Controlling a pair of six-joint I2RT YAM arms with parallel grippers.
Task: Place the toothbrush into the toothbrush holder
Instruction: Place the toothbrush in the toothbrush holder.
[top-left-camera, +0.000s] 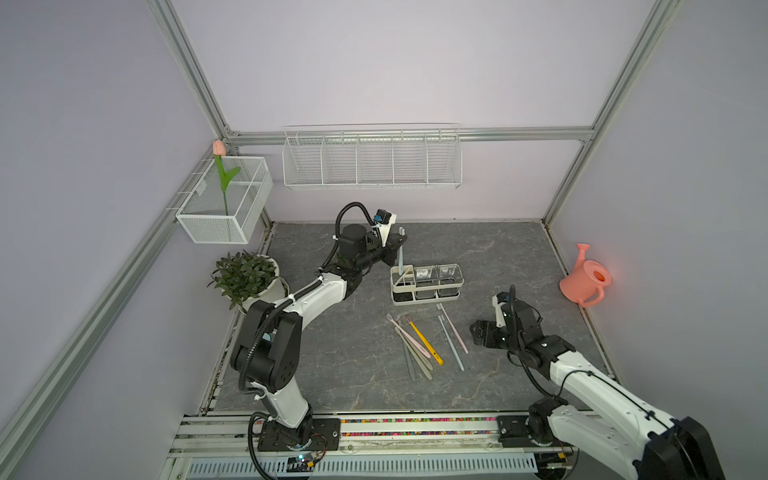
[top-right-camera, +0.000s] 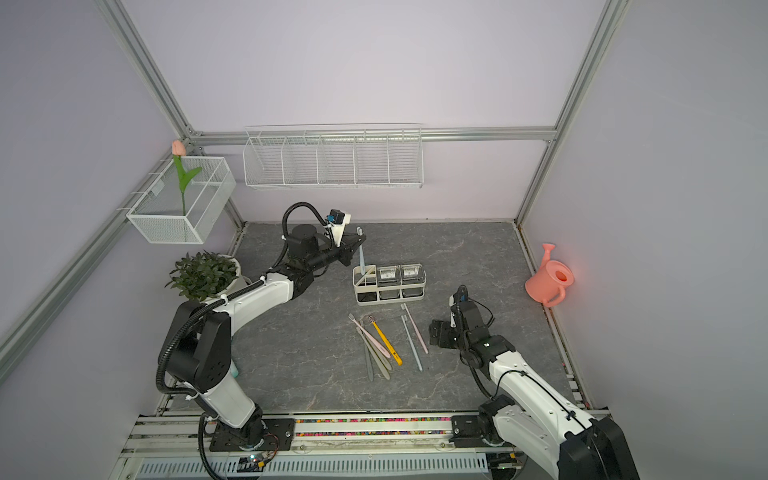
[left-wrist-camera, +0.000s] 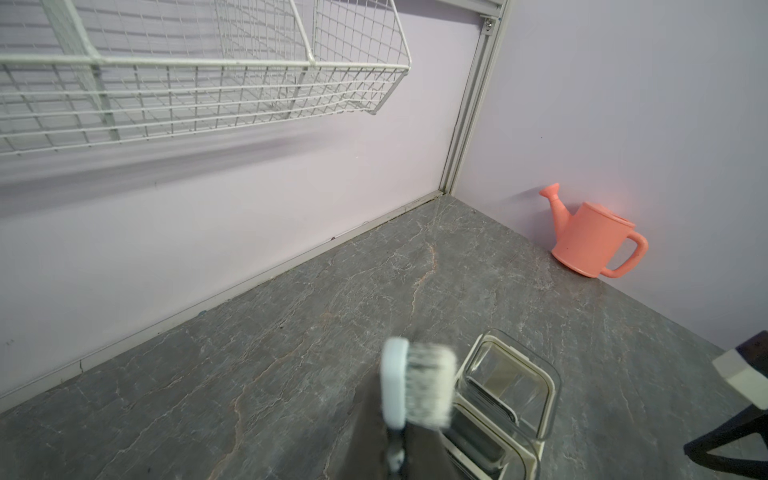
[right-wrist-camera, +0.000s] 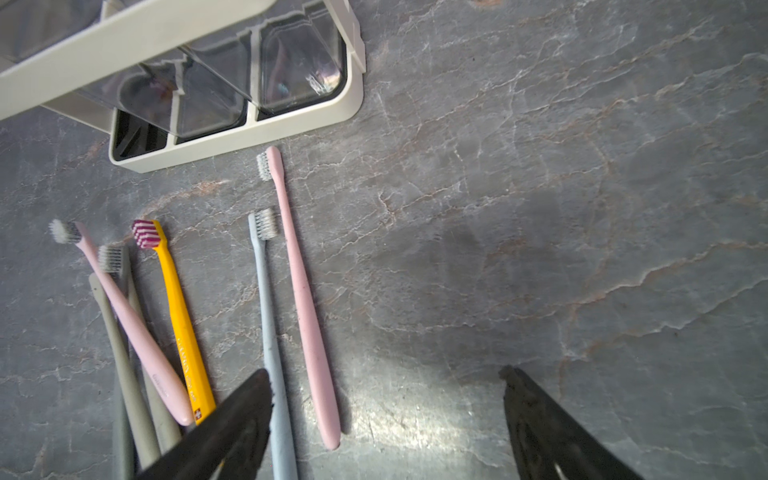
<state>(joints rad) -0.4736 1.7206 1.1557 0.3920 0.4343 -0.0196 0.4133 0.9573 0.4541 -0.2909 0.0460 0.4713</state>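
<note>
**Marble tabletop (top-left-camera: 332, 365): insertion in hand**

Left gripper (top-left-camera: 394, 249), clamped on the blue toothbrush (top-left-camera: 401, 254), holds it upright, handle end in the toothbrush holder's (top-left-camera: 426, 300) cupless end compartment. Next, probably: lower, release. Right gripper (top-left-camera: 478, 333), right of the holder, gapes empty.

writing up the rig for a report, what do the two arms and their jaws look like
Both arms have white link shells and black joint housings. The left arm carries a black corrugated hose held by white zip ties; the right arm has a thin black cable along its white link. The jaws are black, tapering wedges.
</note>
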